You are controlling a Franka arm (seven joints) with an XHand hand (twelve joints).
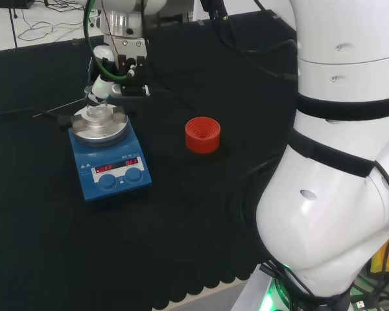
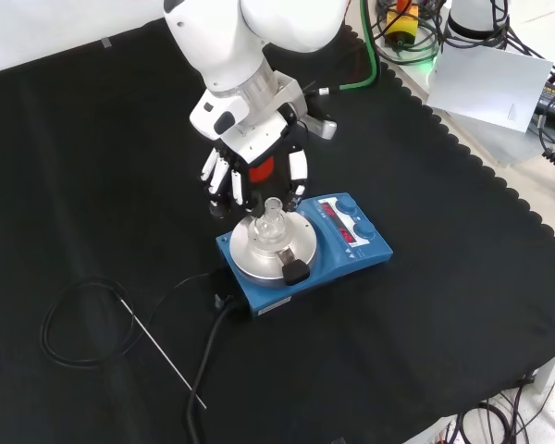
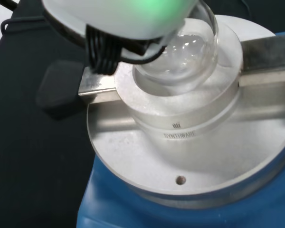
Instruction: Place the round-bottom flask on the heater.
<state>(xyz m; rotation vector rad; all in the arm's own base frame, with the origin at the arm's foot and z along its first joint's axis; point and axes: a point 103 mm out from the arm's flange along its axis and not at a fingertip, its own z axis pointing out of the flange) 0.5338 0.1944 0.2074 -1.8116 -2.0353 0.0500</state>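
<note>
On the blue heater's [image 2: 307, 242] round metal plate, left in the head view, the clear glass round-bottom flask [image 2: 271, 231] sits seated in its well. Placement looks done; the black and white hand [image 2: 252, 169], fingers straight and apart, hovers just beyond.

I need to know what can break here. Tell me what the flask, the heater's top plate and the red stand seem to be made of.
Flask: clear glass by its look; the wrist view shows through its bulb, with bright reflections.
Top plate: brushed, matte grey metal, probably aluminium or steel, with a small hole near its edge.
Red stand: matte, stepped ribbed ring, probably rubber or plastic; the look leaves it open.
</note>
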